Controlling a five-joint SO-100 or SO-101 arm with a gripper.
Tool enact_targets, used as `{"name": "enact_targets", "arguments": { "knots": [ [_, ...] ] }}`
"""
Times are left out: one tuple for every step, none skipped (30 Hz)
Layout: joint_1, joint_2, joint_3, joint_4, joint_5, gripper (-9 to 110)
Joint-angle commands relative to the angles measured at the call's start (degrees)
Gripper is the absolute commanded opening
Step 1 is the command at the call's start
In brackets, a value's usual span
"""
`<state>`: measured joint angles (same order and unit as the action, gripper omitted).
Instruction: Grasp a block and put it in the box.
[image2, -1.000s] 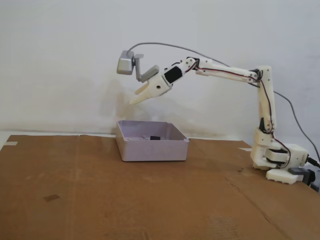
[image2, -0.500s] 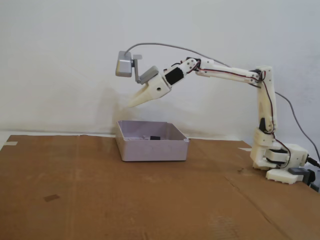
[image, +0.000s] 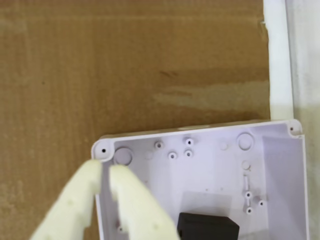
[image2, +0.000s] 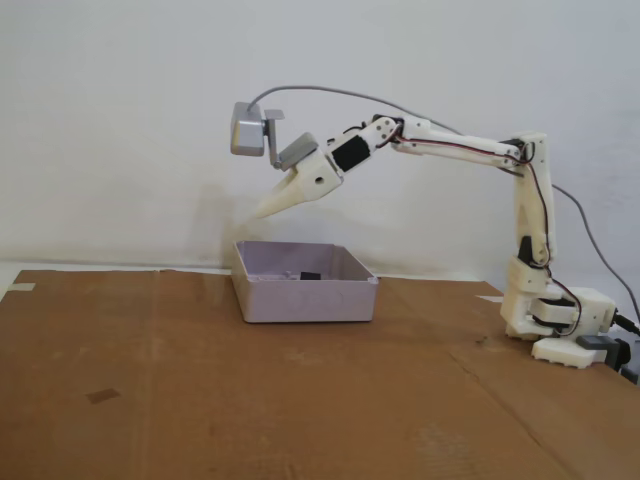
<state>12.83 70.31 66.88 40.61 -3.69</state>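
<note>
The black block lies on the floor of the pale lilac box, near the bottom edge of the wrist view. In the fixed view only the block's top shows over the wall of the box. My gripper hangs in the air above the box's left part and touches nothing. Its cream fingers are drawn together into a point, with only a narrow slit at the gripper's tips and nothing between them.
The box stands on a brown cardboard sheet that covers the table. The arm's base sits at the right with cables trailing off. A white wall rises close behind. A small dark mark lies front left.
The fingers have come together from open to shut, and the gripper has sunk slightly above the box. The block has stayed in the box.
</note>
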Motion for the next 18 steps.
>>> {"name": "enact_targets", "arguments": {
  "knots": [
    [-0.97, 3.08, -7.47, -2.64, 0.62, 0],
    [-1.05, 2.90, -7.38, -2.64, 0.62, 0],
    [-1.58, 2.90, -7.21, -2.64, 0.62, 0],
    [-1.85, 2.72, -7.12, -2.64, 0.62, 0],
    [-2.02, 2.72, -7.12, -2.64, 0.62, 0],
    [-2.20, 2.72, -7.03, -2.64, 0.62, 0],
    [-2.20, 2.72, -6.94, -2.64, 0.62, 0],
    [-2.29, 2.72, -6.94, -2.64, 0.62, 0],
    [-2.29, 2.72, -6.94, -2.64, 0.62, 0],
    [-2.29, 2.72, -6.94, -2.64, 0.62, 0],
    [-2.29, 2.81, -7.03, -2.64, 0.62, 0],
    [-2.29, 2.81, -7.03, -2.64, 0.62, 0],
    [-2.29, 2.90, -7.03, -2.64, 0.70, 0],
    [-2.29, 3.08, -7.03, -2.64, 0.70, 0],
    [-2.29, 3.16, -6.94, -2.64, 0.70, 0],
    [-2.29, 3.43, -6.94, -2.64, 0.70, 0],
    [-2.29, 3.52, -6.94, -2.64, 0.70, 0],
    [-2.29, 3.69, -6.94, -2.64, 0.70, 0]
  ]
}}
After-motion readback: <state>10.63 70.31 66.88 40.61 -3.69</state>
